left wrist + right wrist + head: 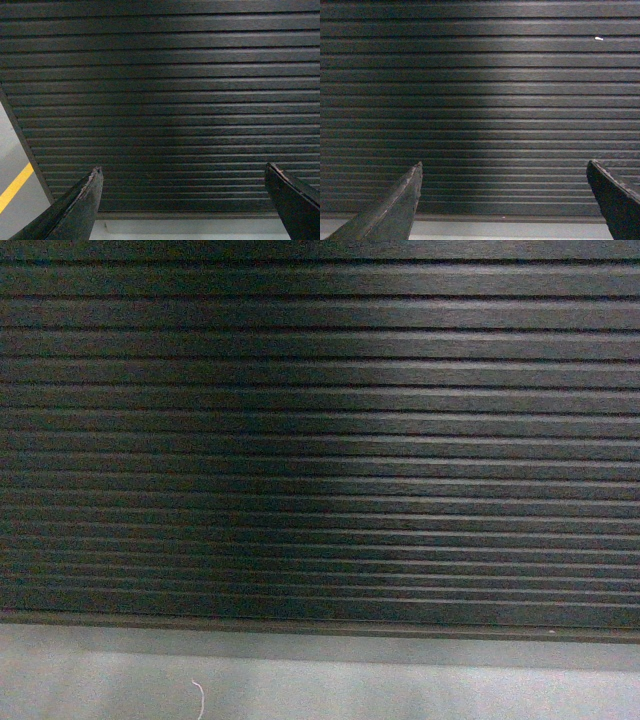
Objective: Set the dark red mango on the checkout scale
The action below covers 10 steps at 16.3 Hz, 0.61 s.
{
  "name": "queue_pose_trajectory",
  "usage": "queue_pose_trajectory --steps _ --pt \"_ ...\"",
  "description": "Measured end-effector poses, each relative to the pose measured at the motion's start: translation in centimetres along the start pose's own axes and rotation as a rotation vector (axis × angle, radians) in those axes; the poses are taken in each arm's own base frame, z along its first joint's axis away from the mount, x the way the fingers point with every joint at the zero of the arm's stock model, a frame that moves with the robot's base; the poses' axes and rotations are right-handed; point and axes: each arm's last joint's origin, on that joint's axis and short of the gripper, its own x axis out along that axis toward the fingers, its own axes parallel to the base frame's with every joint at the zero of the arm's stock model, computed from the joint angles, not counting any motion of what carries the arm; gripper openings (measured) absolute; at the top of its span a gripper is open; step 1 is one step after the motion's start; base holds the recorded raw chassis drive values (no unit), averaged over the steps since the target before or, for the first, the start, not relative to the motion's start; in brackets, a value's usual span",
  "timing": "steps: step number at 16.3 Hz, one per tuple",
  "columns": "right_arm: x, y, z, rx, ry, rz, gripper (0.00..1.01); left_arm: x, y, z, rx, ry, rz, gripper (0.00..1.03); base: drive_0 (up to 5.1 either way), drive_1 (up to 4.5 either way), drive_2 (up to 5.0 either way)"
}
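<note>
The ribbed dark front panel of the checkout (320, 440) fills the head view, and it also fills the left wrist view (165, 100) and the right wrist view (480, 100). The dark red mango and the scale are out of view. My left gripper (182, 172) is open, its two dark fingers (80, 205) spread wide with nothing between them. My right gripper (504, 167) is open too, fingers (395, 205) far apart and empty. Both face the panel from well above the floor. Neither gripper shows in the head view.
Grey floor (320, 680) runs along the foot of the panel. The panel's left end (25, 145) shows in the left wrist view, with a yellow floor line (15, 187) beyond it. A small white speck (599, 38) sits on the panel.
</note>
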Motion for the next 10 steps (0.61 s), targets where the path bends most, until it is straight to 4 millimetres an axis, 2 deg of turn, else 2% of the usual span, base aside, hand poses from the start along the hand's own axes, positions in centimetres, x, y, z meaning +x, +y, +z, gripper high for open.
queue_pose_trajectory --steps 10 --pt "0.0 0.0 0.0 0.0 0.0 0.0 0.98 0.0 0.0 0.0 0.0 0.0 0.0 0.98 0.0 0.0 0.0"
